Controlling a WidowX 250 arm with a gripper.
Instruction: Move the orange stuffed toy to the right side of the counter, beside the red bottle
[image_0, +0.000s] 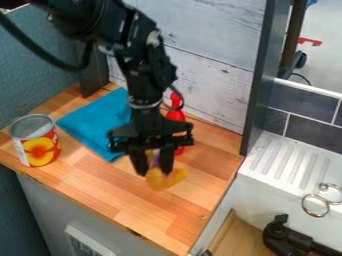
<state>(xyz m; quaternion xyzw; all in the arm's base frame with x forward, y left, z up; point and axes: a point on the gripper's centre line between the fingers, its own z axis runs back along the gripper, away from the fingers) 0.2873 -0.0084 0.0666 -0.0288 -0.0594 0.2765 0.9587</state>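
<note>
Fairly bright, diffuse light, seemingly from overhead, reaches the wooden countertop (127, 200); soft shading marks the blue cloth (95, 125). The white drainboard (284, 157) looks brightest, small highlights glint on the metal rings (326, 202), and the gray cabinet front (57, 212) is dimmer.

On tan wooden counter (120, 197): red-labelled cylindrical metal can (39, 146), left of teal folded cloth (99, 124); slim red bottle (176, 114) behind yellow object (160, 180).
</note>
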